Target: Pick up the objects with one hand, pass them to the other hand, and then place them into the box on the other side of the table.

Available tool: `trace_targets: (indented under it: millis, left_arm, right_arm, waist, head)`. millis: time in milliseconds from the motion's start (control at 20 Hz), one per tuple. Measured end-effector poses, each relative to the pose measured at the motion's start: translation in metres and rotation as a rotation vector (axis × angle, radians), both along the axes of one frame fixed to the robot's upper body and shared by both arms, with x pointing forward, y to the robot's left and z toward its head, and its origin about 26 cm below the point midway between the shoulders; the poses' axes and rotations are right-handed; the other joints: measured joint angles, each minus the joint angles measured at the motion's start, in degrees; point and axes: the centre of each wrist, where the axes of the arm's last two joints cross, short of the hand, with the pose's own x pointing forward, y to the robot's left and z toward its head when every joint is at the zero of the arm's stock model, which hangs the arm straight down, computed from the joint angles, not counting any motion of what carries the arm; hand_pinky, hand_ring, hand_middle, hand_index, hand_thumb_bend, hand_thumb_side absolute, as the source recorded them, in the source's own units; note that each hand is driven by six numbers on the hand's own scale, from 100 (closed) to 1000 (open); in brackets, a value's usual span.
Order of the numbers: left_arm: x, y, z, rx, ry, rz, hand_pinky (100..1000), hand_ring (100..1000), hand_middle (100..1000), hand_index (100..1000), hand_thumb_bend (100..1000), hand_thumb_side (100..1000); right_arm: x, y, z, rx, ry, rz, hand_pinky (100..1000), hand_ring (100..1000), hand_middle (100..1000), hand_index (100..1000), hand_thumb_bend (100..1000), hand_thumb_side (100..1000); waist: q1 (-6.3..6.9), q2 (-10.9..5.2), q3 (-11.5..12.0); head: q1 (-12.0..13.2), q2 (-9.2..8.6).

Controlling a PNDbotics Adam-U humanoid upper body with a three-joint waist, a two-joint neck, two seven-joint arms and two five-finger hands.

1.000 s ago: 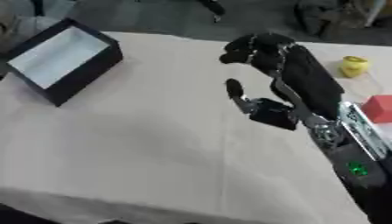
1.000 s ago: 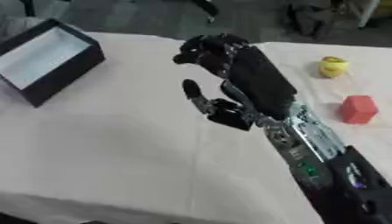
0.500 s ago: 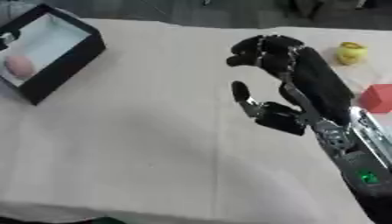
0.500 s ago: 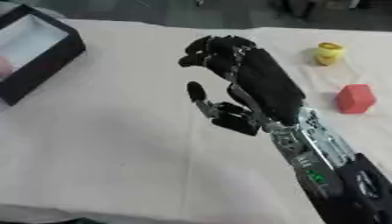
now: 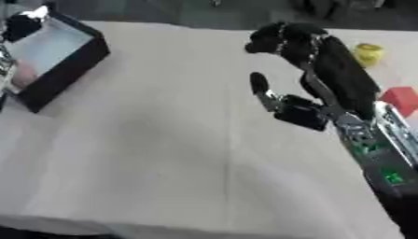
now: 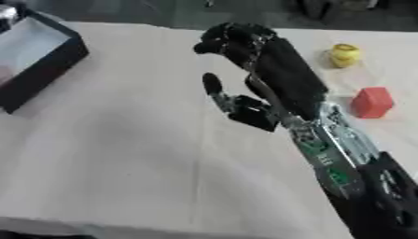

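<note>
1. Right hand over the middle of the table, arm entering from the lower right corner, back of the hand facing up.
2. Fingers curled over toward the far edge, thumb sticking out to the left; nothing visible inside the curl, so apparently empty.
3. Left hand at the far left edge in the left eye view, only dark and silvery parts showing above the box; cannot tell how its fingers stand.
4. Black box with pale floor at the far left corner; a pinkish object lying inside against its left wall, partly cut by the edge of the view.
5. Yellow object near the far right edge, upright, well apart from the hand.
6. Red block nearer along the right edge, just beside the forearm, not touching it.
7. Step in hand, as a judgement: between cycles, 1 object seemingly delivered and 2 left on the right side.
8. Next move, as a judgement: swing right, uncurl the fingers, settle over the red block or the yellow object, close round it, then lift and carry toward the middle for the pass.
</note>
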Motion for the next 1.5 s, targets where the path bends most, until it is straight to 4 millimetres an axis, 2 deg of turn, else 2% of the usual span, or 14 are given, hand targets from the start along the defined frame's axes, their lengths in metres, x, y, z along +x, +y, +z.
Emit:
trace_targets:
  millis: [50,100,150,300,350,500,700,800,1050,1150,1500]
  left_arm:
    - [-0.009,-0.011,0.008,-0.007,-0.021,-0.104,748,1000,861,834,637,511]
    - [-0.020,-0.021,0.014,-0.015,-0.036,-0.214,746,1000,860,832,626,513]
    - [-0.030,-0.029,0.017,-0.023,-0.042,-0.315,744,1000,859,831,620,517]
    - [-0.060,-0.050,0.016,-0.054,-0.040,-0.588,735,1000,851,822,594,538]
    - [-0.068,-0.056,0.013,-0.071,-0.033,-0.663,733,1000,846,813,564,567]
    - [-0.085,-0.073,-0.004,-0.142,0.006,-0.844,734,1000,848,808,548,584]
    - [-0.095,-0.091,-0.029,-0.237,0.050,-0.988,733,1000,844,800,532,599]
    - [-0.096,-0.098,-0.041,-0.284,0.065,-1.023,732,1000,843,797,527,603]
    - [-0.096,-0.109,-0.068,-0.385,0.098,-1.062,731,1000,839,794,512,620]
    - [-0.095,-0.111,-0.077,-0.410,0.112,-1.066,731,1000,838,794,507,629]
    - [-0.094,-0.116,-0.091,-0.456,0.137,-1.073,731,1000,835,793,500,636]
  right_arm:
    - [0.005,-0.009,0.000,0.000,0.019,-0.037,709,731,806,848,100,251]
    - [0.011,-0.019,-0.001,-0.003,0.045,-0.080,727,767,845,888,100,346]
    - [0.017,-0.029,-0.002,-0.009,0.076,-0.124,739,786,866,907,100,392]
    - [0.034,-0.066,-0.006,-0.035,0.198,-0.256,782,841,917,950,100,515]
    - [0.039,-0.079,-0.006,-0.046,0.238,-0.297,799,856,928,963,100,625]
    - [0.054,-0.124,-0.010,-0.089,0.370,-0.453,834,896,962,982,100,708]
    - [0.067,-0.179,-0.019,-0.128,0.538,-0.645,882,947,994,996,100,743]
    - [0.071,-0.202,-0.024,-0.147,0.623,-0.719,895,955,996,1000,135,729]
    - [0.074,-0.241,-0.038,-0.255,0.831,-0.823,927,965,983,1000,234,502]
    - [0.073,-0.251,-0.041,-0.320,0.900,-0.846,932,966,978,1000,246,403]
    - [0.075,-0.270,-0.048,-0.393,1.013,-0.910,930,970,981,1000,231,292]
  waist:
    - [0.00,-0.19,0.19]
    - [-0.03,-0.32,0.34]
    - [-0.05,-0.43,0.43]
    - [-0.18,-0.84,0.69]
    - [-0.33,-0.88,0.78]
    - [-0.73,-1.19,1.37]
    - [-0.92,-1.34,1.89]
    - [-1.05,-1.44,2.18]
    - [-1.10,-1.68,2.41]
    - [-1.14,-1.68,2.41]
    - [-1.00,-1.66,3.05]
  head:
    - [-1.98,0.01]
    - [-4.21,0.05]
    - [-6.44,0.15]
    - [-12.39,0.36]
    - [-13.94,0.40]
    - [-17.88,0.42]
    - [-21.33,0.44]
    - [-22.52,0.45]
    - [-24.12,0.46]
    - [-24.34,0.46]
    - [-24.80,0.46]
